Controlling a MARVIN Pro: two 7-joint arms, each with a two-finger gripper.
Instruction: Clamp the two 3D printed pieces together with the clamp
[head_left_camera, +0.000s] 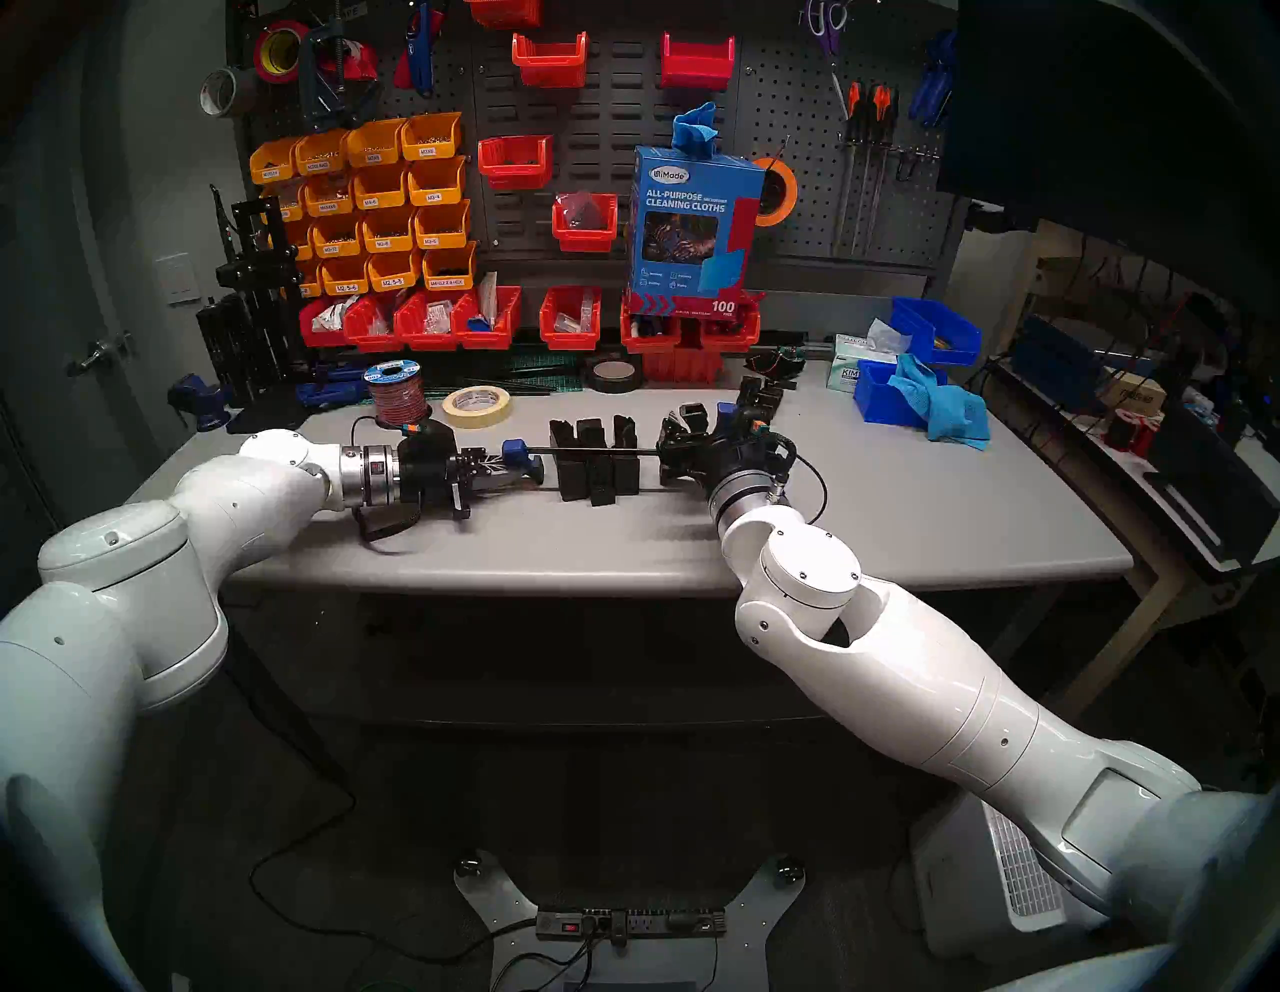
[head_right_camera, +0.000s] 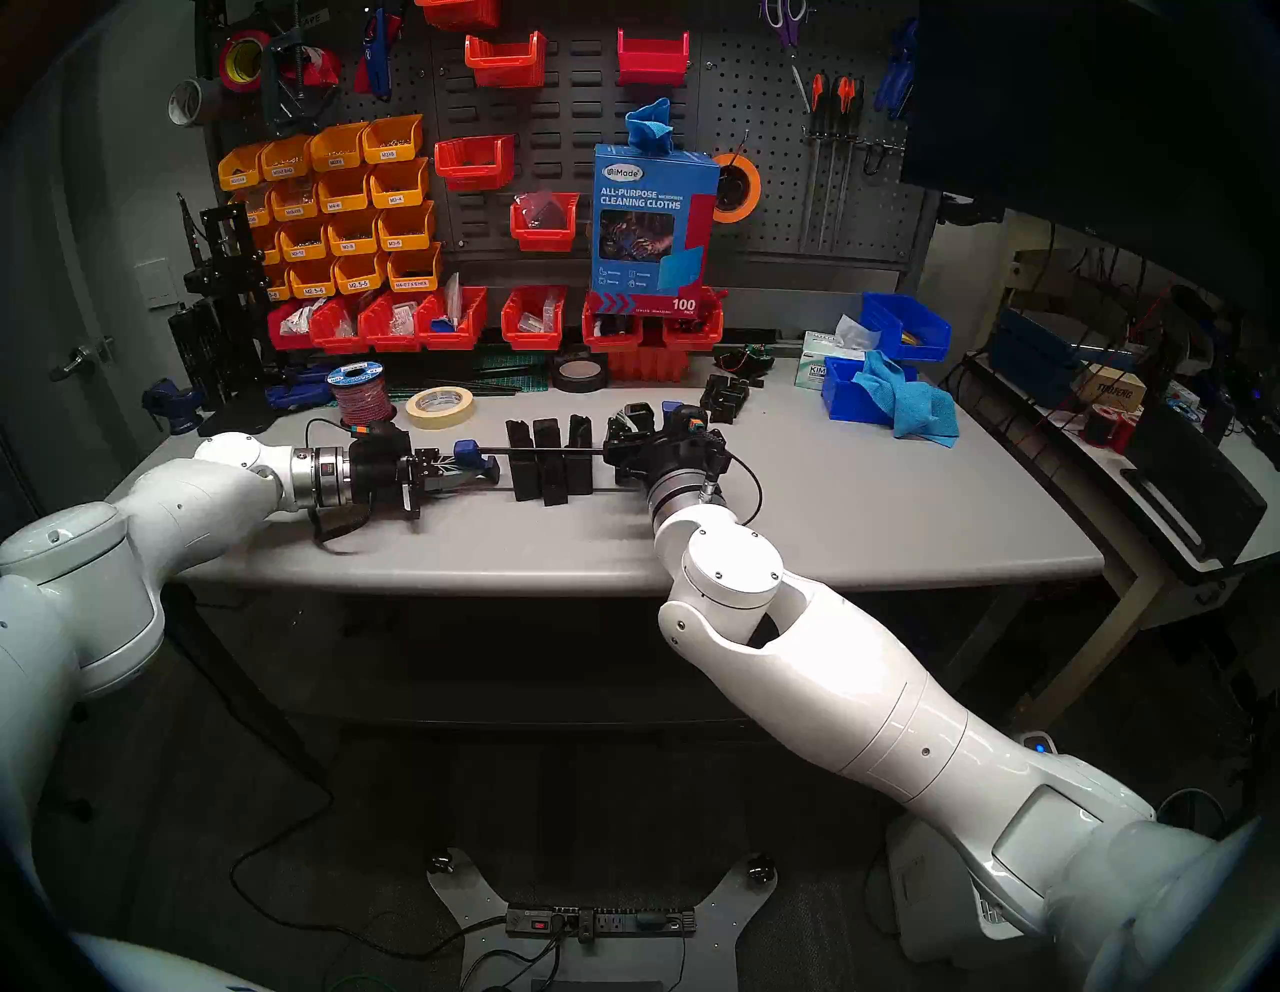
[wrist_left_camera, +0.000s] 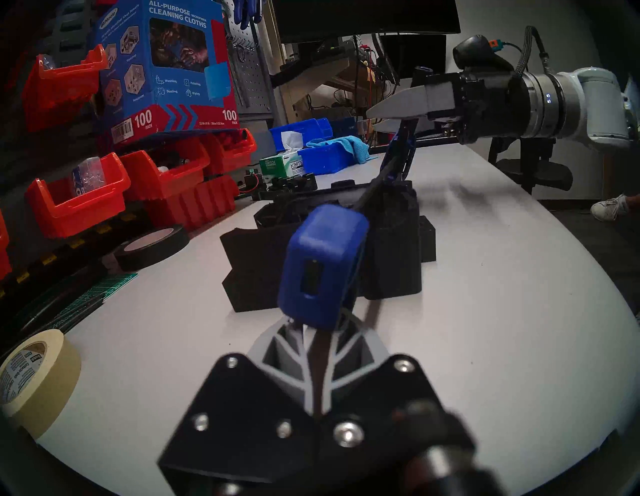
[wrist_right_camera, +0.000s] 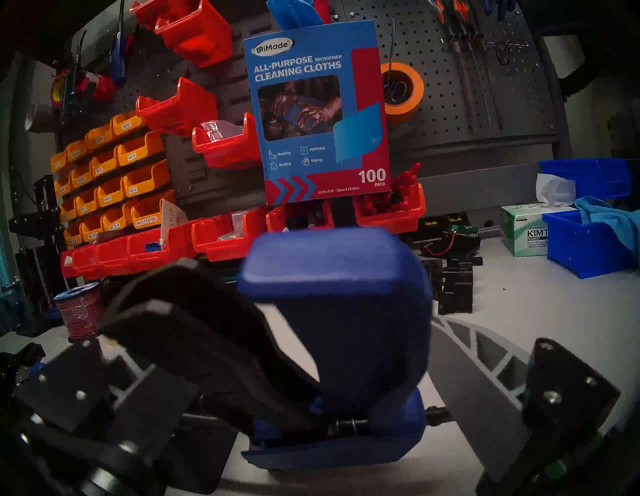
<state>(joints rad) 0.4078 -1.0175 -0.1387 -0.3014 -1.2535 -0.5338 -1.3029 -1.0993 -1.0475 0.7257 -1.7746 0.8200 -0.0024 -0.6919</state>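
Left gripper (head_left_camera: 516, 478) near the table's (head_left_camera: 900, 526) left edge, pointing right, jaws pinched on the clamp's (head_left_camera: 589, 454) blue end jaw. Clamp hangs level above the table's middle, its black bar running left to right over the pieces (head_left_camera: 597, 461). Pieces stand on the table mid-way between the two grippers, bar crossing their notched tops; contact with the bar cannot be told. Right gripper (head_left_camera: 682, 433) at the clamp's trigger handle end, fingers (wrist_right_camera: 485, 356) spread wide either side of the blue and black handle, not squeezing it. Tape roll (head_left_camera: 476, 406) behind, toward the back-left. Blue bin (head_left_camera: 893, 398) with cloth at the back-right corner.
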